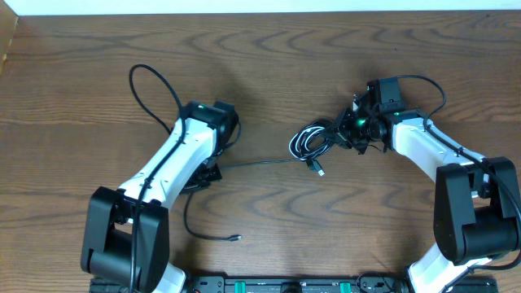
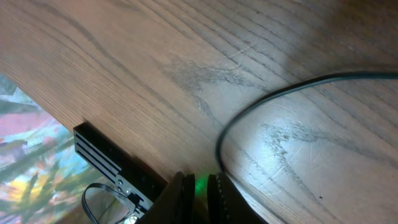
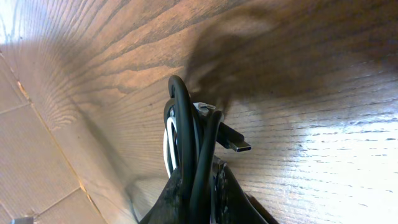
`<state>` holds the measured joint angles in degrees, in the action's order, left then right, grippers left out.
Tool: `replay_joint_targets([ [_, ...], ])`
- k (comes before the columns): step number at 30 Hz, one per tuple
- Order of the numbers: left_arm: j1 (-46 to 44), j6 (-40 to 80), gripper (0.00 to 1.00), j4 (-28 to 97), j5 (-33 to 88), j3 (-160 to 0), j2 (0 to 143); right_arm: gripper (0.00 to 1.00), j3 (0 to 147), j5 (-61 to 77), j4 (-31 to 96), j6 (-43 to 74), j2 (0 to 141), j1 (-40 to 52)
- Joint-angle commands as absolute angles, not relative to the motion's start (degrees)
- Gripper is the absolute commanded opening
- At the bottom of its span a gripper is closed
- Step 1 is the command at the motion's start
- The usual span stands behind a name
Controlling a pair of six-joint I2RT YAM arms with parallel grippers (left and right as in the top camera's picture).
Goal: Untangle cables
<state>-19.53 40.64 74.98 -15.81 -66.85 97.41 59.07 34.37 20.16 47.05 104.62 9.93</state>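
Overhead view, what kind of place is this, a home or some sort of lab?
Probably a robotics lab bench: a left arm and right arm are mounted at a wood-grain table, thin cables are spread on it, and an equipment rail lines the near edge.

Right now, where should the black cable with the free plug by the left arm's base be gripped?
Probably just behind its plug, from straight above: that cable end lies flat on the table, apart from the bundle.
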Motion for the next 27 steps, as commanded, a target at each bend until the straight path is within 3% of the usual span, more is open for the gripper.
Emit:
replay_joint_targets([
  [1, -19.2, 41.2, 0.15, 75.4, -17.2, -66.5, 96.4, 0.01, 58.8, 33.1, 20.1, 46.2, 104.8, 9.6],
  [4, -19.4, 41.1, 0.15, 74.7, -16.4, -66.5, 96.4, 0.02, 58.8, 33.1, 20.1, 46.2, 104.8, 9.6],
  [8, -19.4, 41.1, 0.15, 72.1, -11.7, -66.5, 96.4, 0.17, 58.8, 33.1, 20.1, 46.2, 104.8, 9.6],
  [11, -19.8, 39.6, 0.15, 69.6, -7.8, -66.5, 96.4, 0.39, 58.8, 33.1, 20.1, 46.2, 104.8, 9.6],
  [13, -20.4, 38.1, 0.15, 67.8, -5.6, -66.5, 96.4, 0.58, 58.8, 33.1, 20.1, 46.2, 104.8, 9.6],
  [16, -21.5, 37.7, 0.15, 66.2, -4.2, -66.5, 96.4, 0.96, 58.8, 33.3, 20.2, 46.2, 104.8, 9.6],
  [27, -25.6, 37.7, 0.15, 64.3, -4.0, -66.5, 96.4, 0.99, 58.8, 35.2, 21.8, 46.2, 103.9, 8.8],
])
